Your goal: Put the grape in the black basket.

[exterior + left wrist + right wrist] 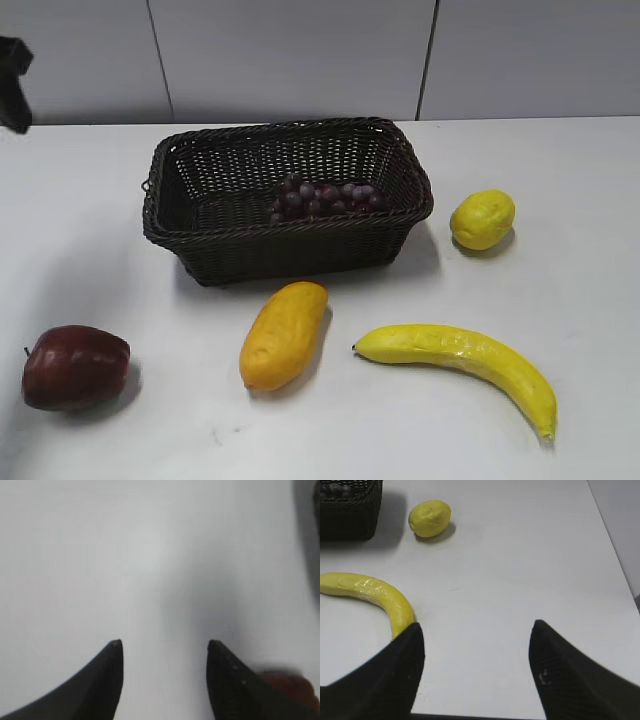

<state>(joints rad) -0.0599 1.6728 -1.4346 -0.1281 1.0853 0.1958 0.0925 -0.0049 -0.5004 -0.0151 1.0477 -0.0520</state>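
The grape (325,198), a bunch of dark purple-red berries, lies inside the black basket (210,230) near its front right wall. A few berries (335,488) and the basket's corner (350,515) show at the top left of the right wrist view. My left gripper (164,645) is open and empty over bare white table, blurred; a dark part of that arm (14,85) shows at the exterior view's left edge. My right gripper (476,627) is open and empty above the table, out of the exterior view.
On the white table are a dark red apple (75,366), a yellow-orange mango (283,334), a banana (465,360) and a lemon (482,219). The banana (370,594) lies next to my right gripper's left finger; the lemon (429,518) sits beside the basket.
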